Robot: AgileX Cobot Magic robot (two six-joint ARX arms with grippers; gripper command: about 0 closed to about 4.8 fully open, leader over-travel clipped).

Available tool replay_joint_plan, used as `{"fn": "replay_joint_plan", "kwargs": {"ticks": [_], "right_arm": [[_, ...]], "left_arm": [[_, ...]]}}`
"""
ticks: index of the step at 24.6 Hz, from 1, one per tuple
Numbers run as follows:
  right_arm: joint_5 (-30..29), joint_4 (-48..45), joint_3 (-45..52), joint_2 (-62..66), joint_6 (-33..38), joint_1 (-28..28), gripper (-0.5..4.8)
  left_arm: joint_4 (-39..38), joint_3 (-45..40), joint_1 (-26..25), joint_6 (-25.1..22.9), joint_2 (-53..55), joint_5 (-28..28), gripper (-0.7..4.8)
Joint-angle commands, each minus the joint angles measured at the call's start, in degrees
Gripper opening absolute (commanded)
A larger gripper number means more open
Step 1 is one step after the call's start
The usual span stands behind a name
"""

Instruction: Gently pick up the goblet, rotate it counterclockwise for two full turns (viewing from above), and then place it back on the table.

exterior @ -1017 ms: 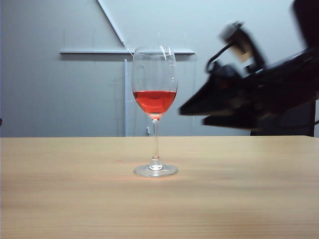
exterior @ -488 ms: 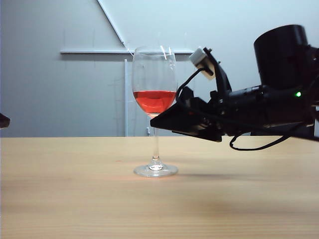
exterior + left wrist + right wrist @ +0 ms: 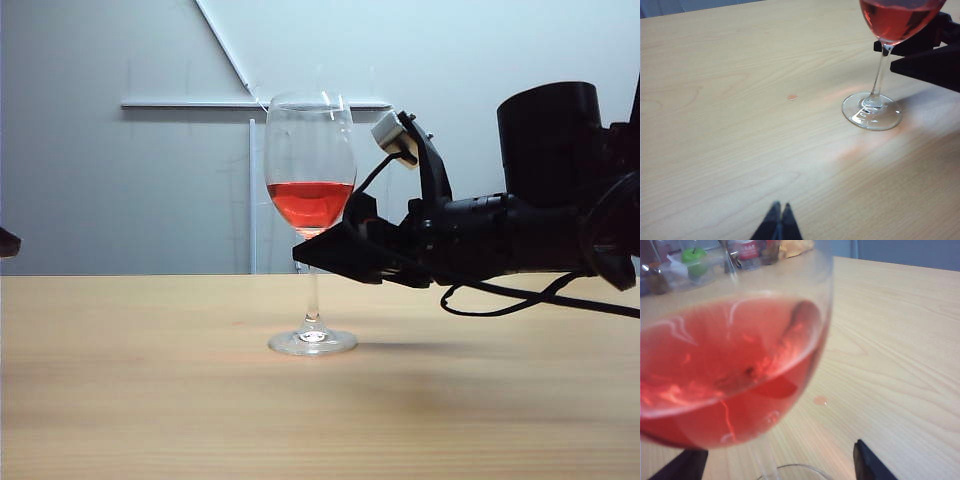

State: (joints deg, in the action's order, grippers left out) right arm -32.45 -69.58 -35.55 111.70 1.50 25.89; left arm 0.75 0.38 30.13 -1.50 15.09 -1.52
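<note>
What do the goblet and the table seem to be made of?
The goblet: clear glass, it seems, glossy; the wall shows through it and its rim carries bright glints. The table: light wood or a wood-look laminate, matte; grain lines run across it, and I cannot tell which it is.

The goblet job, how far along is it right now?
Done: nothing yet; the goblet stands upright on the table. In hand: the right gripper is open, its jaws either side of the stem below the bowl. The left gripper is shut, far off. Left: grasp, lift, both turns, set down.
</note>
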Motion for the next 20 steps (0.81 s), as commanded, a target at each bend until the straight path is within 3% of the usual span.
{"fn": "replay_joint_plan", "kwargs": {"ticks": [1,10,20], "right_arm": [[-0.83,-1.38,-1.09,0.66,-2.14,0.81,3.99],[0.98,-0.87,-4.44,1.97,-2.62,2.71,3.96],[0.98,-0.68,-5.05,3.08,-2.62,2.75,3.00]], "left_arm": [[0.55,0.13,-0.04,-0.02,0.04,0.24,-0.05],[0.55,0.13,-0.04,-0.02,0.04,0.24,-0.05],[0.55,0.13,-0.04,-0.02,0.04,0.24,-0.05]]}}
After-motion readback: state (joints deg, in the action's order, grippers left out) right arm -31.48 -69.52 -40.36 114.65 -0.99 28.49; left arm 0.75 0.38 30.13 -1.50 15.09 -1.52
